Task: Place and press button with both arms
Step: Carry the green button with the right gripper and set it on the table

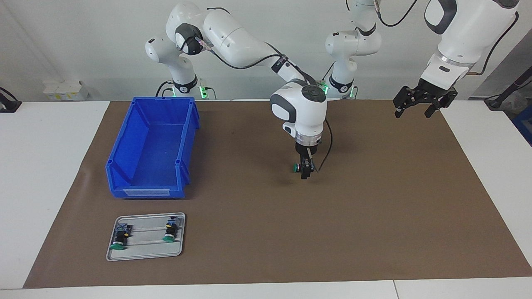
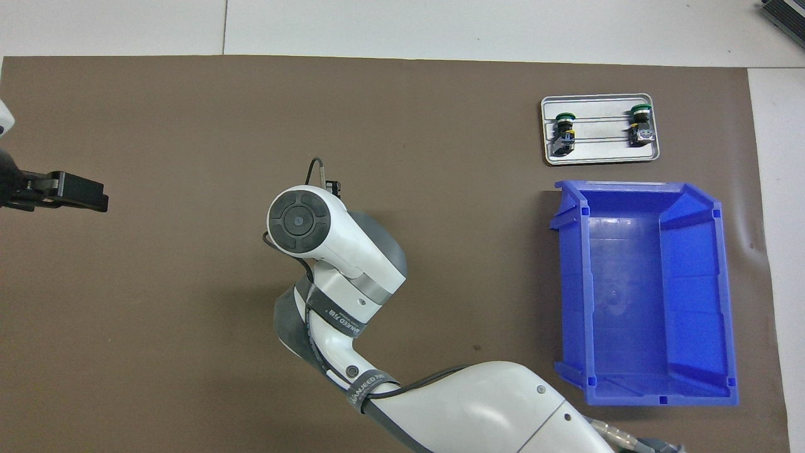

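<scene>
A button with a green cap is at the tip of my right gripper, low over the middle of the brown mat. Its cap points toward the right arm's end of the table. The right gripper points straight down and shows edge-on, so its grip on the button cannot be made out. In the overhead view the right wrist covers both gripper and button. My left gripper hangs open and empty in the air over the left arm's end of the mat, and its tip shows in the overhead view.
A blue bin stands toward the right arm's end. A grey tray, farther from the robots than the bin, holds two more green-capped buttons.
</scene>
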`<act>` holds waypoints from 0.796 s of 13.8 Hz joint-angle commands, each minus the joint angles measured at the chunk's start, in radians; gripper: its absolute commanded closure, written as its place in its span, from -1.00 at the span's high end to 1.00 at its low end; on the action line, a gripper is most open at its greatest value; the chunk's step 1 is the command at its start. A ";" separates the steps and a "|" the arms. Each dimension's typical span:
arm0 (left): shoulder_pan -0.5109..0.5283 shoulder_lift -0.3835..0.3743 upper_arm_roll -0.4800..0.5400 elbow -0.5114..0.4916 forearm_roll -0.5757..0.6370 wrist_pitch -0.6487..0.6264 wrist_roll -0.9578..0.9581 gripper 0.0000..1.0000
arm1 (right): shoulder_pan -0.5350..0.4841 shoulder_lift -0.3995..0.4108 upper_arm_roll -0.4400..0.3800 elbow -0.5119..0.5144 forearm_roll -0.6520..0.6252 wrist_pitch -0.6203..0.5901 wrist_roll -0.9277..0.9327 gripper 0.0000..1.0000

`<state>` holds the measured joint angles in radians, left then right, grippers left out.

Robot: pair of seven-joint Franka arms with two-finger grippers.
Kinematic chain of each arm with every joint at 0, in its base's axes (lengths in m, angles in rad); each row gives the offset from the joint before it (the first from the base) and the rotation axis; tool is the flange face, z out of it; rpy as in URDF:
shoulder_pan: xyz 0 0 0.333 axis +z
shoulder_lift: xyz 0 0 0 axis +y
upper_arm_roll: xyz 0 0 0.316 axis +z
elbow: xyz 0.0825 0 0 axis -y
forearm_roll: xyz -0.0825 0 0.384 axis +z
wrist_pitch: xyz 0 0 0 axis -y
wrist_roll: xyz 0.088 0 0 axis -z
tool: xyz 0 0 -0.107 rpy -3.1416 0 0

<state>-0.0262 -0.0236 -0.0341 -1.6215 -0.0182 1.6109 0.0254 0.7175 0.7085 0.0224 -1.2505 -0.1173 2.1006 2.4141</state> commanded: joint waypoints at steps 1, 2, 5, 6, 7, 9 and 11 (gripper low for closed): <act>-0.020 -0.024 0.008 -0.028 0.017 0.012 0.002 1.00 | -0.062 -0.197 0.007 -0.237 0.028 0.022 -0.163 0.93; -0.032 -0.024 0.008 -0.029 0.017 0.024 0.008 1.00 | -0.084 -0.265 0.007 -0.312 0.047 0.025 -0.247 0.94; -0.044 -0.033 0.005 -0.072 0.014 0.116 0.132 1.00 | -0.167 -0.421 0.007 -0.467 0.070 0.026 -0.499 0.95; -0.057 -0.036 0.005 -0.086 0.014 0.150 0.199 1.00 | -0.199 -0.461 0.007 -0.499 0.085 0.022 -0.579 0.95; -0.064 -0.036 0.005 -0.092 0.014 0.168 0.253 1.00 | -0.220 -0.495 0.007 -0.523 0.096 0.006 -0.683 0.96; -0.089 -0.032 0.003 -0.093 0.012 0.178 0.327 1.00 | -0.278 -0.562 0.007 -0.581 0.105 -0.020 -0.867 0.98; -0.133 -0.018 0.002 -0.109 0.009 0.210 0.411 1.00 | -0.346 -0.624 0.005 -0.619 0.149 -0.022 -1.002 0.98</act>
<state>-0.1141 -0.0241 -0.0407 -1.6827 -0.0182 1.7694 0.3606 0.4324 0.1720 0.0174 -1.7807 -0.0175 2.0707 1.5471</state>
